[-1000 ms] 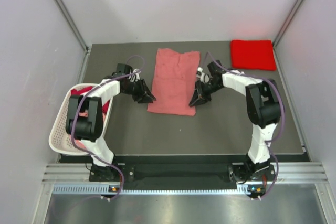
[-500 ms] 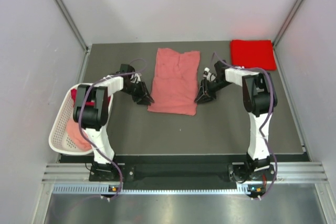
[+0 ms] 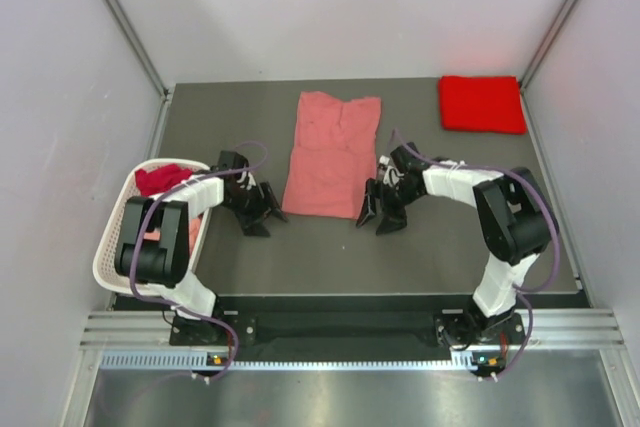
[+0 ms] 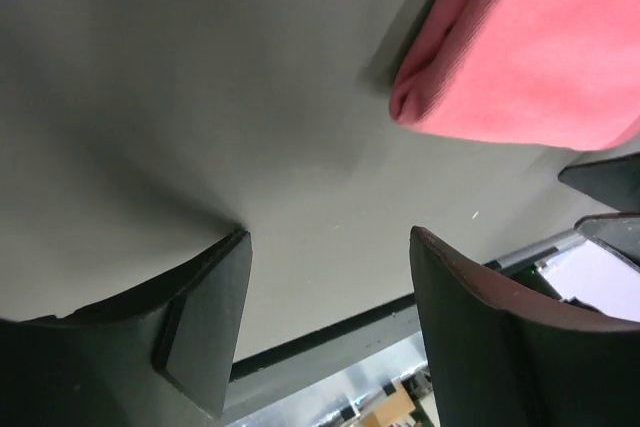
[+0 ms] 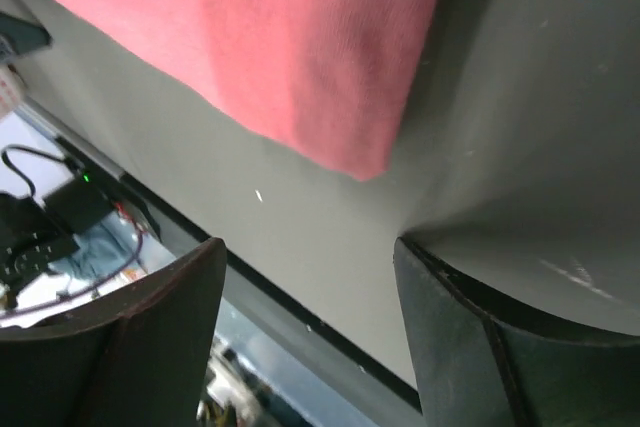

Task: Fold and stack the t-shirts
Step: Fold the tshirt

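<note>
We see the left tool and right tool spread, empty, flanking the near edge of the salmon pink t-shirt on the table.

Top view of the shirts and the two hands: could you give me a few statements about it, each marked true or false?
1. The salmon pink shirt lies spread on the table. True.
2. The left hand grips that shirt. False: it is open and empty, beside the shirt's near corner.
3. A folded bright red shirt lies at the far right corner. True.
4. The white basket is empty. False: dark red cloth lies in it.
5. The right hand is open. True.
</note>
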Action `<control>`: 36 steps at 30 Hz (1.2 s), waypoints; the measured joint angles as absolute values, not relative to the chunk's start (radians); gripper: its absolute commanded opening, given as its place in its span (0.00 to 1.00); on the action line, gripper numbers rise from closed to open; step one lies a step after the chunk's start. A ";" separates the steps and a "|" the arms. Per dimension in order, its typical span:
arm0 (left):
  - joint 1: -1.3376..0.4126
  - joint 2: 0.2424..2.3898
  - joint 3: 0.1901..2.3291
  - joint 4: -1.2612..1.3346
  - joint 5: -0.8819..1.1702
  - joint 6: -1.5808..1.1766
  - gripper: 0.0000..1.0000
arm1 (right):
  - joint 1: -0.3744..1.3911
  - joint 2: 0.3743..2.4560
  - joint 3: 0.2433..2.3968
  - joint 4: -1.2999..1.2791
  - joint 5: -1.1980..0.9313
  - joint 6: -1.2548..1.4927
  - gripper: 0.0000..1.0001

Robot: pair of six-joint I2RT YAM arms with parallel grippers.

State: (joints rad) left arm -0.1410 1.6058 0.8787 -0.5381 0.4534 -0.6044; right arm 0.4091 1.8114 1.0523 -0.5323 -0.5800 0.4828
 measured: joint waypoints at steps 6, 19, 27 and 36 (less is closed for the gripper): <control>-0.161 1.616 0.862 -0.488 0.419 -0.669 0.70 | 0.443 1.731 0.904 -0.314 -0.562 0.707 0.63; -0.161 1.669 0.892 -0.390 0.405 -0.752 0.62 | 0.436 1.731 0.884 -0.149 -0.421 0.862 0.52; -0.165 1.740 0.933 -0.318 0.457 -0.765 0.39 | 0.425 1.756 0.901 -0.140 -0.416 0.867 0.38; -0.200 1.762 0.939 -0.296 0.432 -0.710 0.00 | 0.434 1.772 0.901 -0.146 -0.395 0.824 0.00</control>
